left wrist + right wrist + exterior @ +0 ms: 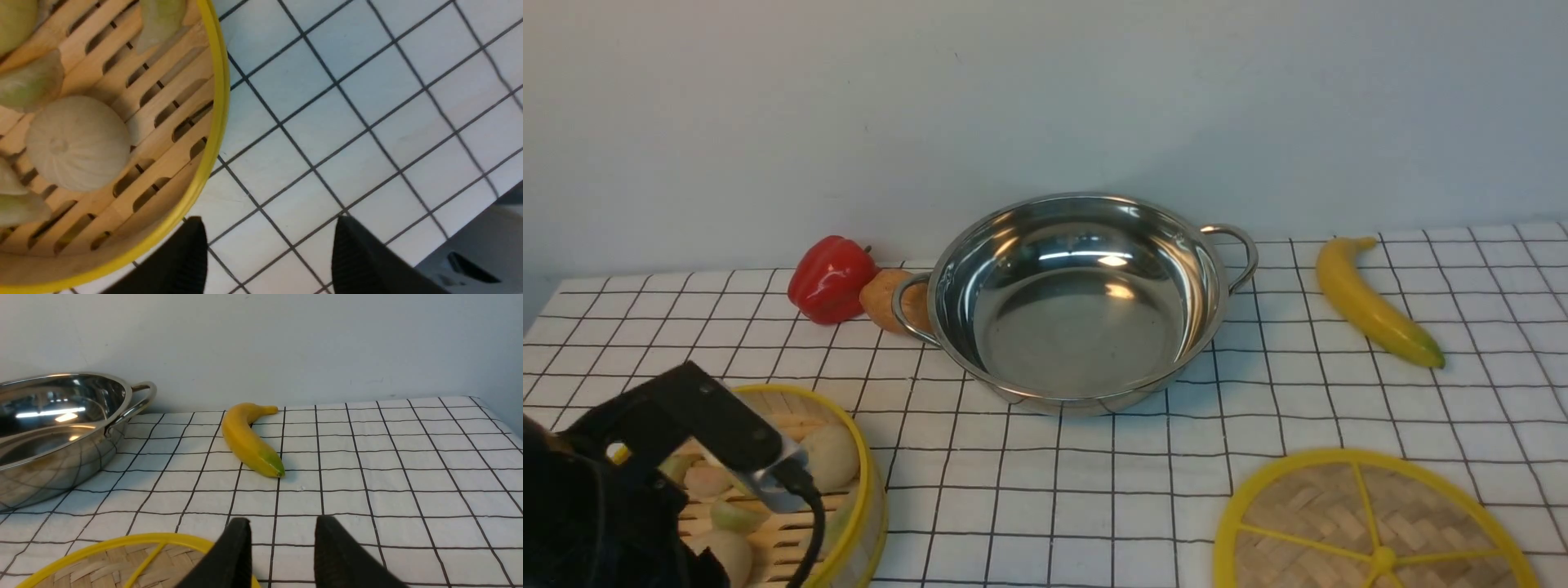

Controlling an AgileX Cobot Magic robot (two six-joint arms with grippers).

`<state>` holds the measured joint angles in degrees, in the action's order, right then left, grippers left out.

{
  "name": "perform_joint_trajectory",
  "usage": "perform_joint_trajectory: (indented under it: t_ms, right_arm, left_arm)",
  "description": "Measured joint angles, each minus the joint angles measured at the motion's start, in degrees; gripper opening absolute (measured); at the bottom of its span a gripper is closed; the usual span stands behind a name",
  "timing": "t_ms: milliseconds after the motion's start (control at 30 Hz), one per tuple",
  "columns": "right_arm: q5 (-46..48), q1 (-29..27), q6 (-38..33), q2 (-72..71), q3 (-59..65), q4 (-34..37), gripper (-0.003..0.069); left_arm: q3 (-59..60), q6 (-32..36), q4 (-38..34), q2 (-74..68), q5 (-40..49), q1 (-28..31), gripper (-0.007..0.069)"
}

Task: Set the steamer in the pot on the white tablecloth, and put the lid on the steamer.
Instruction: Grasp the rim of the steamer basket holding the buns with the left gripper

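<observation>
We see the pot (pixel 1078 302) sitting empty in the middle of the front view on the white tablecloth (pixel 1094 490), its two loop handles pointing left and right. The steamer (pixel 864 469) stands in the lower left corner of that frame, on the cloth and well apart from the pot. A white bun (pixel 77 143) and pale green dumplings (pixel 30 87) lie on its slatted floor. The left arm (pixel 662 433) hangs over it and hides part of it. In the left wrist view we find the left gripper (pixel 269 232) spread wide, with only bare cloth between its fingers; one finger (pixel 184 261) is just outside the steamer's yellow rim. The lid (pixel 1372 523) lies flat at the lower right, cut off by the frame edge. The right gripper (pixel 282 526) hovers beside the lid's rim, its fingers a moderate way apart and holding nothing. A banana (pixel 1372 302) lies to the right of the pot, and a red pepper (pixel 832 278) and a potato (pixel 886 298) sit by its left handle.
</observation>
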<state>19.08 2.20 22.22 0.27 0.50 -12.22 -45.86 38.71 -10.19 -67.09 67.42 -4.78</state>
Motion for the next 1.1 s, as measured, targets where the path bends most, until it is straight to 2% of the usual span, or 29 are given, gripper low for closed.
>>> perform_joint_trajectory:
  t_ms: [167, 300, 1100]
  right_arm:
    - [0.0, 0.0, 0.0, 0.0, 0.0, 0.0, 0.0240]
    - [0.0, 0.0, 0.0, 0.0, 0.0, 0.0, 0.0240]
    - [0.0, 0.0, 0.0, 0.0, 0.0, 0.0, 0.0240]
  left_arm:
    - [0.0, 1.2, 2.1, -7.3, -5.7, -3.5, 0.0343]
    - [0.0, 1.4, 2.5, -12.6, -9.2, -4.1, 0.0335]
    - [-0.1, 2.0, 4.0, -25.2, -14.3, -4.2, 0.0333]
